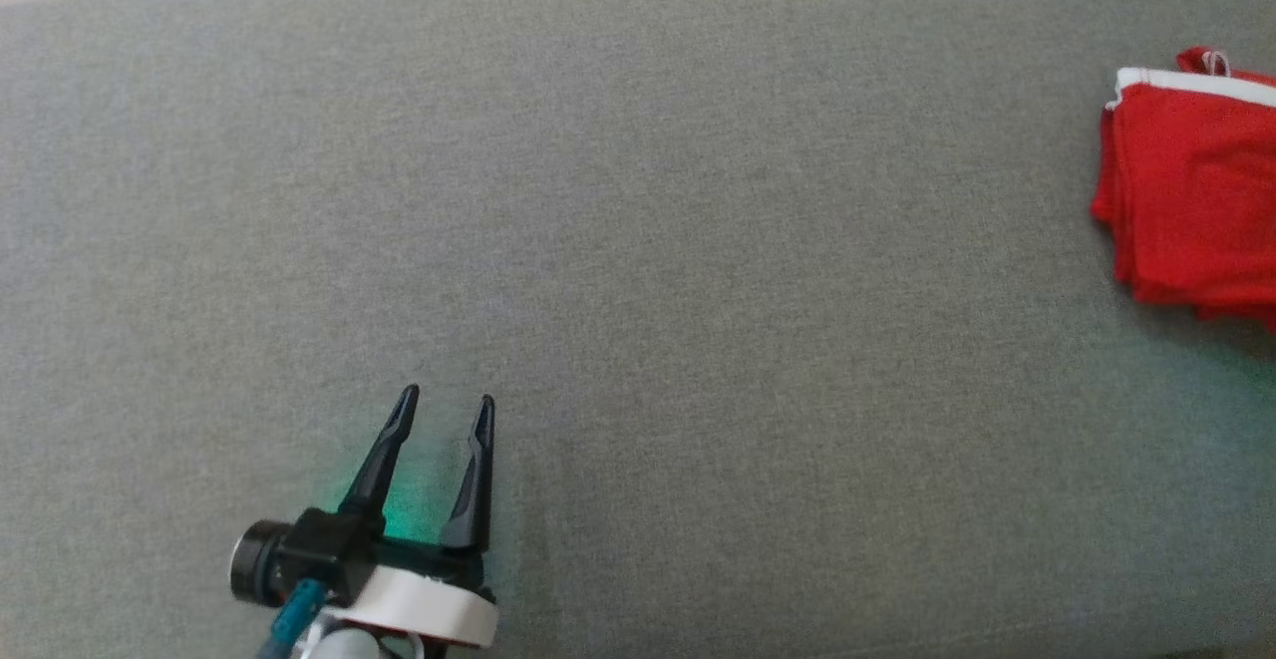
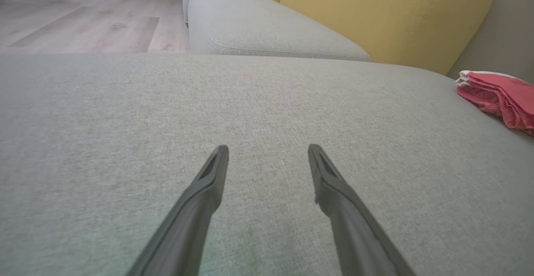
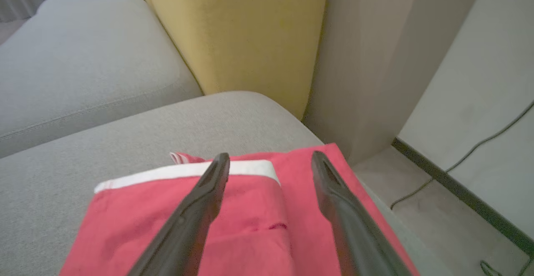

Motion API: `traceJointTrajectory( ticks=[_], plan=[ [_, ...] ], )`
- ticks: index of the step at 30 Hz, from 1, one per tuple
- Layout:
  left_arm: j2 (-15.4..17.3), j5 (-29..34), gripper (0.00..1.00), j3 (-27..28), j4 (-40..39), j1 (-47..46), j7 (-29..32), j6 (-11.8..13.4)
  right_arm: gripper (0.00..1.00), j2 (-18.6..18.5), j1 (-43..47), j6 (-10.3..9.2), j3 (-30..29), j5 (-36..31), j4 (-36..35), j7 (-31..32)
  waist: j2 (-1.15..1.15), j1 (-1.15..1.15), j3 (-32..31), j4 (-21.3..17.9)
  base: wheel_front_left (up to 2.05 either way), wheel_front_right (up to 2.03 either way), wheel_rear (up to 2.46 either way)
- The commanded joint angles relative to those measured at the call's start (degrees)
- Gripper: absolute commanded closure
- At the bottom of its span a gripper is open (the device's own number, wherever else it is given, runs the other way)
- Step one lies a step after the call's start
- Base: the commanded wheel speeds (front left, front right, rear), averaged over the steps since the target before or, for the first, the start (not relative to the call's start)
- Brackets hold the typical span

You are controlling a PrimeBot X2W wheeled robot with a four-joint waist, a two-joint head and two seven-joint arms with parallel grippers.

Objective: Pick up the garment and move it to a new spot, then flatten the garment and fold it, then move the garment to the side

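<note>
The garment (image 1: 1196, 200) is red with a white band, folded into a stack at the far right of the grey cushion (image 1: 638, 290). It also lies at the right edge of the left wrist view as the garment (image 2: 500, 96). My left gripper (image 1: 447, 410) is open at the lower left, far from it, with nothing between its fingers (image 2: 208, 184). In the right wrist view my right gripper (image 3: 270, 159) is open just above the garment (image 3: 250, 226), its left tip over the white band (image 3: 183, 171) and its right tip over the red cloth; whether it touches the cloth I cannot tell.
A yellow backrest (image 2: 384, 13) and a second grey cushion (image 2: 258, 29) stand beyond the work cushion. The cushion's right edge drops to a pale floor (image 3: 438, 209) with a cable (image 3: 479, 142) beside a wall. Wooden floor (image 2: 83, 21) lies at the far left.
</note>
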Motion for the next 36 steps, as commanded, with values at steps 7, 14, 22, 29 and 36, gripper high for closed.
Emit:
traceJointTrajectory(
  ticks=[7,14,22,29,36],
  plan=[
    [-0.05,-1.22,0.0,3.68,-2.16,-0.16,-0.38,0.75,0.0,0.96,3.23,-0.04,4.78,-4.45,-8.49,-6.53,0.0,0.0,-3.09,0.96,0.0,0.0,0.0],
    [-0.06,-3.35,0.0,5.27,-2.91,2.18,-0.38,2.76,0.0,5.74,13.01,-0.04,12.87,-3.71,-18.1,-10.32,0.0,0.0,-7.95,1.65,0.0,0.0,0.0],
    [-0.07,-3.06,0.0,6.84,-0.11,5.12,-0.38,6.79,0.0,11.65,26.34,-0.04,18.98,-3.59,-24.17,-15.68,0.0,0.0,-13.36,3.85,0.0,0.0,0.0],
    [-0.07,-2.75,0.0,7.8,0.8,6.08,-0.38,7.86,0.0,14.25,32.65,-0.04,24.95,-4.02,-25.46,-19.55,0.0,0.0,-14.45,5.91,0.0,0.0,0.0],
    [-0.07,-2.47,0.0,8.17,1.43,6.5,-0.38,7.39,0.0,15.75,35.36,-0.04,28.13,-4.59,-24.17,-21.54,0.0,0.0,-14.62,7.32,0.0,0.0,0.0]
  ],
)
